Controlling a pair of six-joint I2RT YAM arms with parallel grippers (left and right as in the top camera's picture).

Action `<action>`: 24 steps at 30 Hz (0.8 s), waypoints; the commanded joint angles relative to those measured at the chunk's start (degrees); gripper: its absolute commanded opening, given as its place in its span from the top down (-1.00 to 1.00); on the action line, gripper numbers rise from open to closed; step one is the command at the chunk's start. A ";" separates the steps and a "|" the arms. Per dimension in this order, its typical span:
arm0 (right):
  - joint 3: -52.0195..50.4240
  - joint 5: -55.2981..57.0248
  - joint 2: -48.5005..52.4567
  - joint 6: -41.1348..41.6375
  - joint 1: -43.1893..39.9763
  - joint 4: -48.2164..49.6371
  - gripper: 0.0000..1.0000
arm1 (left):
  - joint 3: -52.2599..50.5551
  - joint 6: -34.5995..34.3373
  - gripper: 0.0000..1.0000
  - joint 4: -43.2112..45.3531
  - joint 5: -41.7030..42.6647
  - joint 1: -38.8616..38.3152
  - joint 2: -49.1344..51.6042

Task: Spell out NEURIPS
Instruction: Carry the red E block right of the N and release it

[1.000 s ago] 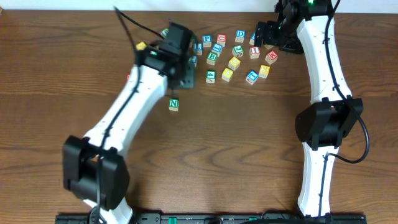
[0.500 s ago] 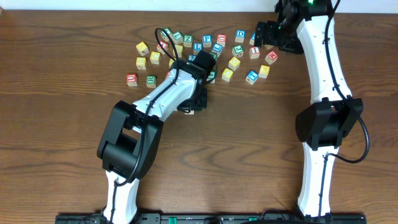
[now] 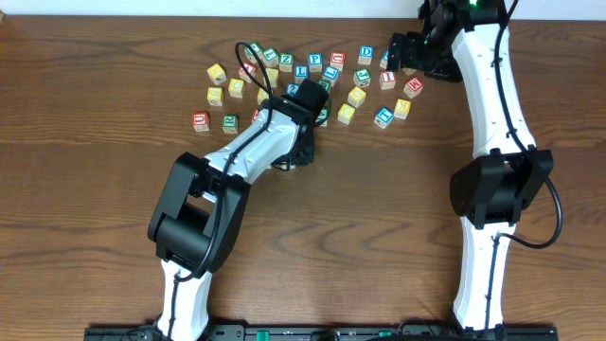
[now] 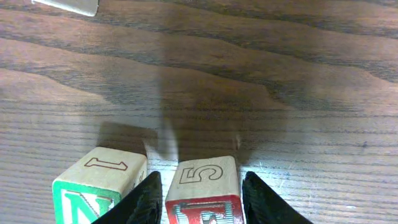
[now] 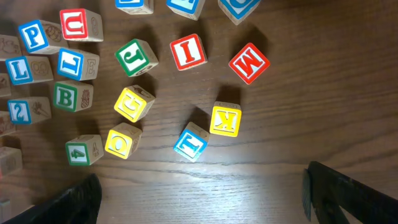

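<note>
Brown wood-grain table (image 3: 95, 189) fills every view, with loose blocks (image 3: 220, 95) scattered along its far edge. Left of centre, nearer the robot and clear of that scatter, the N block (image 4: 99, 190) sits on the wood. The red-lettered block (image 4: 204, 208) stands just beside it on its right, with a narrow gap between them. Its letter is cropped, but the spot suits an E, since the word has to read in a row away from the clutter. The left gripper (image 4: 200, 182) straddles this second block, one finger in the gap and the other at its far side; whether the fingers pinch it or have just let go I cannot tell. Further right, the P block (image 5: 31, 36), U block (image 5: 76, 25) and I block (image 5: 188, 51) wait among the others. The right gripper (image 5: 205, 196) hovers over them with fingers spread wide, holding nothing, probably kept clear of the working arm.

A second ago the left arm reached into the scatter and the N block lay alone; now the arm is folded back over it. The right arm has not moved.
</note>
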 commanded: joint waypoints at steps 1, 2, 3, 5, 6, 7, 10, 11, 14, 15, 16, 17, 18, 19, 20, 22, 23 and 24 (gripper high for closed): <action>1.09 -0.17 -0.79 0.37 0.57 -0.04 -0.99 | -1.01 -0.31 0.14 -0.39 -0.94 0.24 0.85; 1.09 -0.17 -0.79 0.37 0.57 -0.04 -0.98 | -1.01 -0.28 0.14 -0.37 -0.94 0.24 0.85; 1.09 -0.17 -0.79 0.37 0.57 -0.04 -0.99 | -0.94 -0.20 0.15 -0.37 -0.74 0.24 0.74; 1.09 -0.17 -0.79 0.37 0.57 -0.04 -0.98 | -0.87 0.28 0.22 -0.61 -0.68 0.24 0.50; 1.09 -0.17 -0.79 0.37 0.57 -0.04 -0.98 | -0.83 0.92 0.24 -0.81 -0.55 0.24 0.42; 1.09 -0.17 -0.79 0.37 0.57 -0.04 -0.98 | -0.83 2.03 0.24 -0.90 -0.52 0.24 0.39; 1.09 -0.17 -0.79 0.37 0.57 -0.04 -0.99 | -0.79 6.34 0.24 -1.27 -0.57 0.26 0.39; 1.09 -0.17 -0.79 0.37 0.57 -0.04 -0.99 | -0.79 7.56 0.24 -1.25 -0.59 0.24 0.39; 1.09 -0.17 -0.79 0.37 0.57 -0.04 -0.98 | -0.79 8.20 0.24 -1.25 -0.61 0.24 0.39; 1.09 -0.17 -0.79 0.37 0.57 -0.04 -0.99 | -0.66 8.17 0.24 -1.27 -0.55 0.24 0.39; 1.09 -0.17 -0.79 0.37 0.57 -0.04 -0.99 | 0.48 8.15 0.23 -1.97 -0.55 0.24 0.31; 1.09 -0.17 -0.79 0.37 0.57 -0.04 -0.99 | 1.42 8.15 0.22 -2.51 -0.55 0.24 0.17; 1.09 -0.17 -0.79 0.37 0.57 -0.04 -0.98 | 2.58 8.17 0.21 -2.75 -0.55 0.26 -0.22; 1.09 -0.17 -0.79 0.37 0.57 -0.04 -0.99 | 3.15 8.17 0.20 -2.69 -0.57 0.31 -0.85; 1.09 -0.17 -0.79 0.37 0.57 -0.04 -0.99 | 3.58 8.35 0.08 -2.64 -0.59 0.52 -1.70; 1.09 -0.17 -0.79 0.37 0.57 -0.04 -0.99 | 3.69 8.35 0.07 -2.34 -0.57 1.92 -4.20; 1.09 -0.17 -0.79 0.37 0.57 -0.04 -0.99 | 3.74 8.35 0.07 -2.29 -0.57 2.45 -4.98; 1.09 -0.17 -0.79 0.37 0.57 -0.04 -0.99 | 4.04 8.33 0.07 -2.29 -0.57 3.23 -6.60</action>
